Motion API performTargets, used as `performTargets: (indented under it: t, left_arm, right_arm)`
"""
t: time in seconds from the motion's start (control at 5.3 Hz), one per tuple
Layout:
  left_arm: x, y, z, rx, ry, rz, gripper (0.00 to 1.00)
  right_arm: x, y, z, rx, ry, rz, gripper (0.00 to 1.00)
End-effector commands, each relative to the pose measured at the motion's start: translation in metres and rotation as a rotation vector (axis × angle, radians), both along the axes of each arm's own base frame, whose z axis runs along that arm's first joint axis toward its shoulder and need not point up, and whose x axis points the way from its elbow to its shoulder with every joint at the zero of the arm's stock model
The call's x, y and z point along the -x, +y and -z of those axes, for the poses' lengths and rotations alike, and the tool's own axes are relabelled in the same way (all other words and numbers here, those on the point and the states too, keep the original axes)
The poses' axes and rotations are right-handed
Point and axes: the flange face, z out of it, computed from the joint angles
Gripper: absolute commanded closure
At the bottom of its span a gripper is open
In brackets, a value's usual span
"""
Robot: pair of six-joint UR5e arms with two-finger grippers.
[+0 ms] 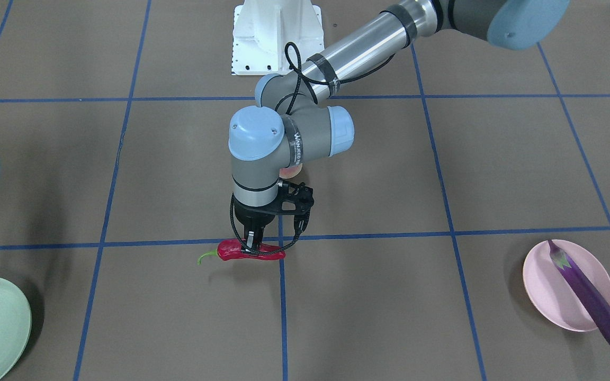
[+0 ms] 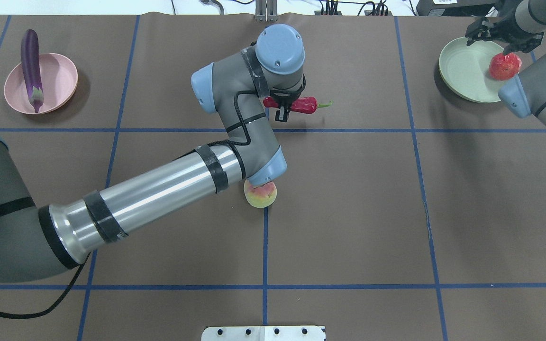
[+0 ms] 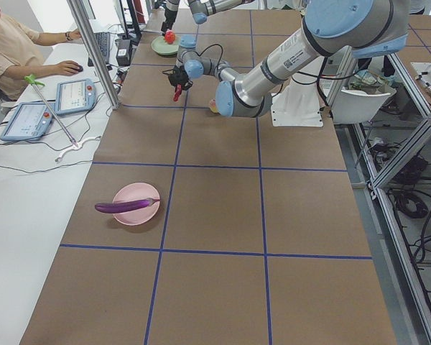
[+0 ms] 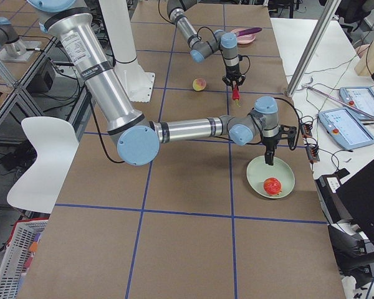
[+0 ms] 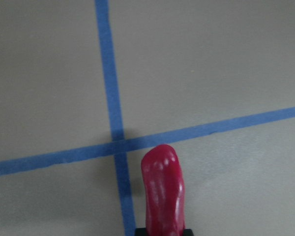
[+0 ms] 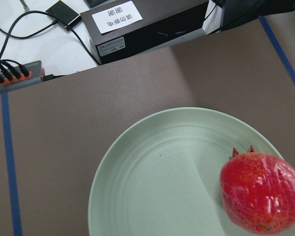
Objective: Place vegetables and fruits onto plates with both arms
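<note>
My left gripper (image 1: 252, 244) is shut on the red chili (image 1: 252, 251) near its middle, at or just above the table; the chili also shows in the overhead view (image 2: 304, 105) and in the left wrist view (image 5: 163, 191). The peach (image 2: 260, 194) lies on the table, partly under the left arm. The eggplant (image 2: 31, 66) lies across the pink plate (image 2: 59, 76). My right gripper (image 2: 489, 43) is open above the mint green plate (image 2: 462, 71). The pomegranate-like ball (image 6: 261, 191) rests on that plate near its rim, free of the gripper.
The white base block (image 1: 276, 37) stands at the robot's side of the table. Blue tape lines grid the brown table. A black box (image 6: 147, 29) and cables lie beyond the green plate. An operator (image 3: 14, 50) sits at a desk alongside.
</note>
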Motion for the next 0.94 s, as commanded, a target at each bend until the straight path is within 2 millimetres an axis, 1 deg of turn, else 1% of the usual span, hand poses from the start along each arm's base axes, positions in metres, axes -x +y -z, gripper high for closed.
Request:
performTargets:
  t: [0.0,0.19,0.38,0.57,0.75]
  left_arm:
    - [0.093,-0.071,-0.059,-0.142,-0.084,-0.146,1.0]
    - [0.161,-0.102,-0.122,-0.205,-0.122,-0.25,1.0]
    - [0.23,-0.129,-0.187,-0.302,-0.199,-0.345,1.0]
    - [0.301,-0.142,-0.261,-0.377,-0.256,-0.454,1.0]
    - [0.359,-0.14,-0.322,-0.455,-0.261,-0.582,1.0]
  right_arm:
    - [0.027,0.013,0.044,-0.041,-0.082,0.057,0.0]
    - [0.08,0.042,0.085,0.0,-0.193,0.075,0.0]
    - [0.111,0.066,0.117,0.041,-0.268,0.047,0.0]
    - [0.125,0.085,0.142,0.041,-0.315,0.046,0.0]
    - [0.14,0.106,0.169,0.072,-0.371,0.03,0.0]
